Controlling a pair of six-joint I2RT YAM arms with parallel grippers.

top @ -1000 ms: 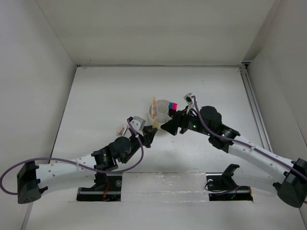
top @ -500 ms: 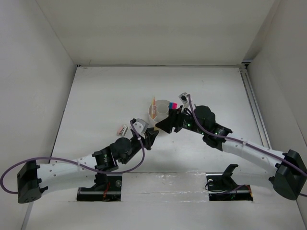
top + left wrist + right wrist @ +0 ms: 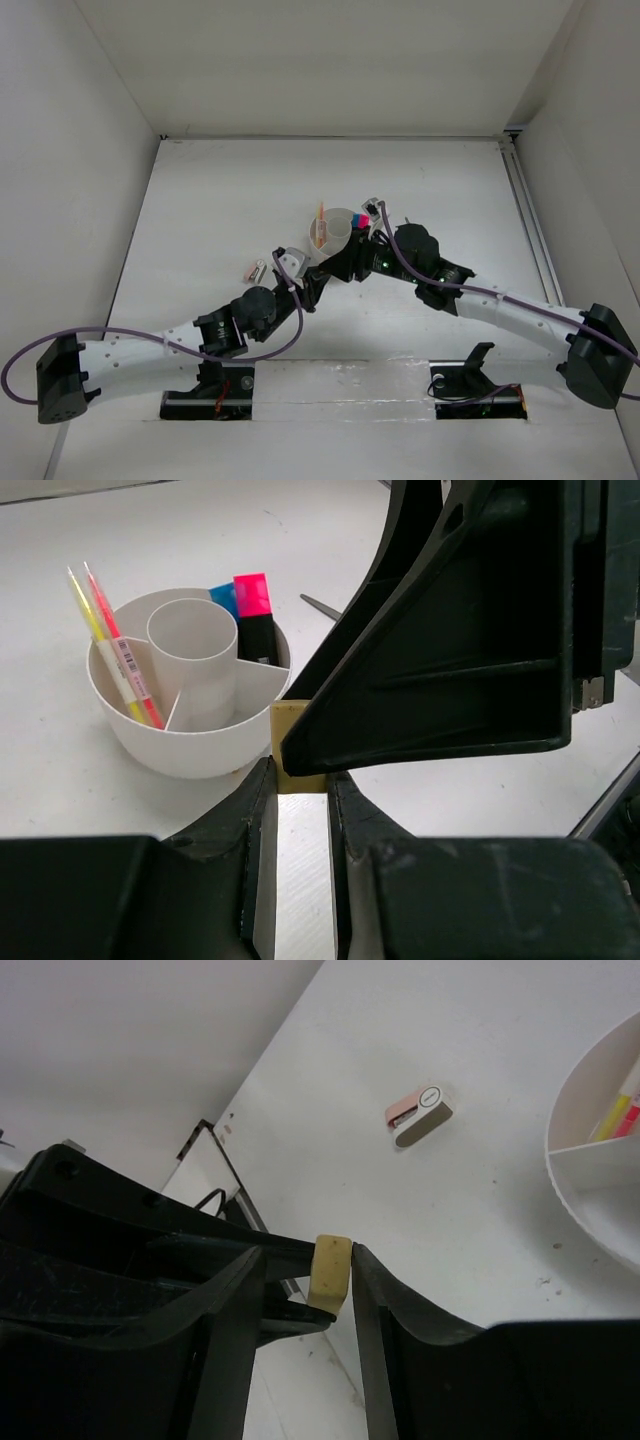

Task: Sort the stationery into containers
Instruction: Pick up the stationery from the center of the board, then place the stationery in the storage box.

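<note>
My left gripper (image 3: 298, 775) is shut on the tan cube eraser (image 3: 297, 748), just in front of the round white organizer (image 3: 180, 755). My right gripper (image 3: 305, 1260) is open with its fingers on either side of the same eraser (image 3: 330, 1275); the eraser lies against one finger, with a gap to the other. In the top view the two grippers meet (image 3: 325, 278) just below the organizer (image 3: 338, 232). The organizer holds pink and yellow pens (image 3: 120, 660), a pink-capped marker (image 3: 252, 595) and a blue-capped marker (image 3: 224, 598).
A small pink and white piece (image 3: 256, 269) lies on the table left of the left gripper; it also shows in the right wrist view (image 3: 420, 1115). A scissor blade tip (image 3: 322, 607) pokes out to the right of the organizer. White walls enclose the table.
My right arm has swung left and down from beside the organizer, and its fingers now straddle the eraser. My left gripper has barely moved.
</note>
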